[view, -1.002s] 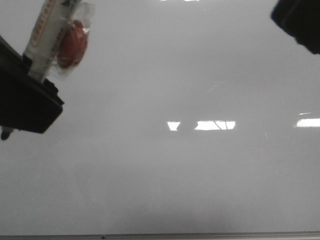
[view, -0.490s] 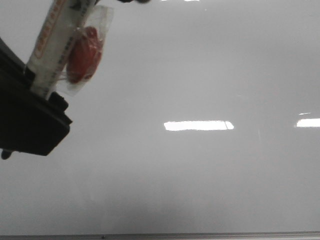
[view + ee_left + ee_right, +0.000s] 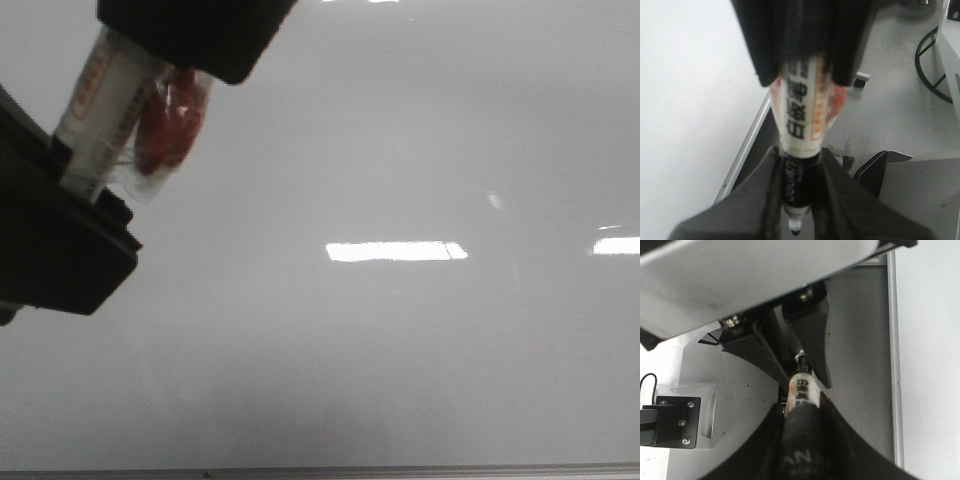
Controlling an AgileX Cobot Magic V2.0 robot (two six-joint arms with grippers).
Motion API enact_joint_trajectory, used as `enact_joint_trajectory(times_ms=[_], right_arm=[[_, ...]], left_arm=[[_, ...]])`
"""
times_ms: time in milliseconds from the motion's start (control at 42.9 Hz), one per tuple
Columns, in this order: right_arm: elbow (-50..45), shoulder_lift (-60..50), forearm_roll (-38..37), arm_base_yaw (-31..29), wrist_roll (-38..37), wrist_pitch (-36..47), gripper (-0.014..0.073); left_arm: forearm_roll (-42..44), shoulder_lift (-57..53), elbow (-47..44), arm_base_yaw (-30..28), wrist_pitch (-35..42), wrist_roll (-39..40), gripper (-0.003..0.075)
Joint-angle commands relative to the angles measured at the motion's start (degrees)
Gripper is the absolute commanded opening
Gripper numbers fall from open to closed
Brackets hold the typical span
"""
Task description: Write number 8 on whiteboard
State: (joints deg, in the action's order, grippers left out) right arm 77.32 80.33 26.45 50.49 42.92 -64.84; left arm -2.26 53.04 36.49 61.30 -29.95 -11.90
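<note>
The whiteboard (image 3: 400,350) fills the front view, glossy grey-white; no number 8 shows on it. My left gripper (image 3: 85,180) at the left is shut on a marker (image 3: 105,95) with a white barrel and orange print, tilted up to the right. A red piece in clear plastic (image 3: 170,125) hangs on the barrel. My right gripper (image 3: 170,55) covers the marker's upper end. In the left wrist view my left gripper (image 3: 797,170) clamps the marker's black section (image 3: 795,175), bare nib showing. In the right wrist view my right gripper (image 3: 800,415) is shut on the marker's black rear end (image 3: 802,440).
The board's thin grey frame edge (image 3: 400,470) runs along the bottom. Bright light reflections (image 3: 395,251) lie mid-board. Beside the board there is a grey table top (image 3: 890,100) with a black cable (image 3: 927,60) and a clear bracket (image 3: 685,415).
My right gripper has come from the upper right across to the upper left and closed over the marker's upper end. My left gripper with the marker shifted slightly right.
</note>
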Motion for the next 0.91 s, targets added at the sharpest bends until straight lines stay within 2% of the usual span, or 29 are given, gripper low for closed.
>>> enact_joint_trajectory(times_ms=[0,70,280,350,420,536,653,886], right_arm=[[1.81,-1.59,2.55,0.12,0.45,1.09,-0.0066],[1.81,-1.59,2.15,0.12,0.45,1.09,-0.0070],[1.81,-1.59,-0.39,-0.79,0.20,0.55,-0.0071],[1.81,-1.59,-0.53,-2.34,-0.94,-1.27,-0.0071],[1.43,-1.59,-1.41,-4.65,-2.88,-3.76,-0.0069],[-2.12,-3.39,-2.41,-10.60,-4.25,-3.44,-0.0069],[-9.22,-7.74,-1.67,-18.11,-4.25,3.00,-0.0069],[-22.59,-15.48,4.03,-31.59,-4.25,15.39,-0.0070]], left_arm=[[1.01,-0.75,1.91,0.39,3.75,-0.82,-0.0005],[1.16,-0.75,1.91,0.39,3.82,-0.82,0.0061],[1.58,-0.75,1.91,0.39,5.15,-0.34,0.0525],[1.81,-1.01,1.91,0.39,5.25,2.92,0.0584],[2.66,-1.87,1.72,0.39,4.84,4.78,0.0552],[3.90,-5.67,0.11,0.39,5.85,7.21,0.0396],[3.90,-12.16,-2.68,0.39,6.92,8.59,0.0260],[4.08,-26.41,-9.44,0.39,8.28,15.16,0.0072]])
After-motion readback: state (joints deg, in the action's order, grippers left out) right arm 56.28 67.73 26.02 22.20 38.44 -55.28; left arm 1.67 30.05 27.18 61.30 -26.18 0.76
